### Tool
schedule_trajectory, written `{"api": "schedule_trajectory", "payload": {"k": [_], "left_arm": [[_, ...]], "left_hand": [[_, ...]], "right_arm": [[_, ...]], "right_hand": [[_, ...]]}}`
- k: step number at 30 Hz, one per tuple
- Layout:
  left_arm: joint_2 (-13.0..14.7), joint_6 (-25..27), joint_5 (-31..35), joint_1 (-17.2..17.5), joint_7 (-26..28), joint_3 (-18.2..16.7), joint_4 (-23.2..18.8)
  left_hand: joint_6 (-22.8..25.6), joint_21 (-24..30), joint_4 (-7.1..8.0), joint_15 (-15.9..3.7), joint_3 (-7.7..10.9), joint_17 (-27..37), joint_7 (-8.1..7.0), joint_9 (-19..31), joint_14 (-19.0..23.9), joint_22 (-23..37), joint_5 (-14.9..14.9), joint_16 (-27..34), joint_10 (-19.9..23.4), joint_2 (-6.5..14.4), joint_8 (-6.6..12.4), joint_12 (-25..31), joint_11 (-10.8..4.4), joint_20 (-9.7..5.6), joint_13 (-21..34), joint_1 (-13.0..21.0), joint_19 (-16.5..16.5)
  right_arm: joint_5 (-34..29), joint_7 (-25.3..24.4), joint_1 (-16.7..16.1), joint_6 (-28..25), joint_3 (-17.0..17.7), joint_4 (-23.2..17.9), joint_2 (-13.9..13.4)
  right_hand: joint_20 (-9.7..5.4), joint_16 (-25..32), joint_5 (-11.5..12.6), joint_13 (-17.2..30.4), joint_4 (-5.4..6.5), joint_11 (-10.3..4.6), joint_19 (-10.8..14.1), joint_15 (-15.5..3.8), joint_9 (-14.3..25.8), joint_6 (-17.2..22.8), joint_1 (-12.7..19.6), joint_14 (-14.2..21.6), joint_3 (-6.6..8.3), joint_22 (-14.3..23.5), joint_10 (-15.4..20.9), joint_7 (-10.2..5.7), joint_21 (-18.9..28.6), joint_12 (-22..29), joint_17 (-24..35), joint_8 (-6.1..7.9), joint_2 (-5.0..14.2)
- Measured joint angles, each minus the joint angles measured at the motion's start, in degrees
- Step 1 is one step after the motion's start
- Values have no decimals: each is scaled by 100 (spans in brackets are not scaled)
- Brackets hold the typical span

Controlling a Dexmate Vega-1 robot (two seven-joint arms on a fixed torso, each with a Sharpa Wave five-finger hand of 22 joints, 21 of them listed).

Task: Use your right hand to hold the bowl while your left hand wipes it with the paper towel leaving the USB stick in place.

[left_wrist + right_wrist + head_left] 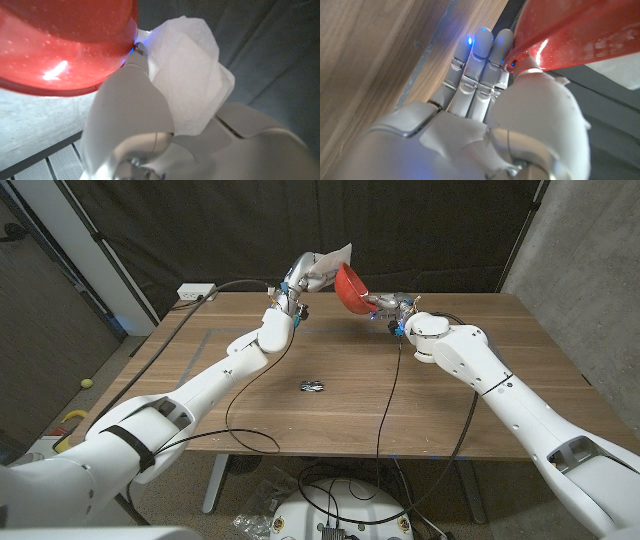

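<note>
The red bowl (350, 286) is held up off the table (450, 410) near its far edge, tipped on its side with the open mouth facing our right. Our right hand (388, 307) grasps it at the rim; in the right wrist view the thumb and the fingers (480, 55) close on the bowl's edge, so that grip looks firm but narrow. Our left hand (300, 280) holds the paper towel (330, 262), raised just beside the bowl; in the left wrist view the towel (187, 85) is pinched at the hand and fans out loosely, with a fingertip close to the bowl's rim, though we cannot tell whether towel and bowl are touching. The USB stick (312, 387) lies on the table well apart from both hands, near the middle. Judgement: wiping is about to begin or just under way. Risks from here: pushing the towel hard against a bowl held only at its rim could twist it out of the right hand's grasp; the loose towel could slip from the pinch; a dropped bowl could fall and knock the stick out of place.
</note>
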Motion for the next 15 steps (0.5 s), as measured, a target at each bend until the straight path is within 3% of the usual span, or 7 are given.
{"api": "schedule_trajectory", "payload": {"k": [2,11,15], "left_arm": [[141,-25,-26,28,-212,-3,-283],[296,-107,-44,147,-711,-85,-697],[330,-126,-45,215,-806,-133,-821]], "left_hand": [[-2,0,0,0,0,0,2,-10,0,0,0,0,-5,0,-13,7,5,10,1,0,-10],[-8,21,-2,0,0,27,7,-1,0,0,3,0,-93,25,-35,22,92,-22,34,-23,-42],[-8,43,-2,0,0,27,7,7,0,0,3,0,-126,43,-33,22,122,-22,36,-41,-41]], "right_arm": [[-37,-137,-13,-37,0,-13,15],[-203,-481,-19,-240,-65,-44,83],[-372,-668,30,-385,-173,-47,126]], "right_hand": [[0,-19,0,-14,-7,1,0,1,0,-5,0,-2,-24,0,-1,6,0,-5,-12,-5,0],[1,-35,0,15,-10,-1,-1,70,0,100,12,-74,-55,0,-4,105,0,0,-22,-11,-19],[22,-35,0,22,-10,101,-23,125,0,84,12,-130,-55,0,-106,119,0,-1,-39,-32,-19]]}}
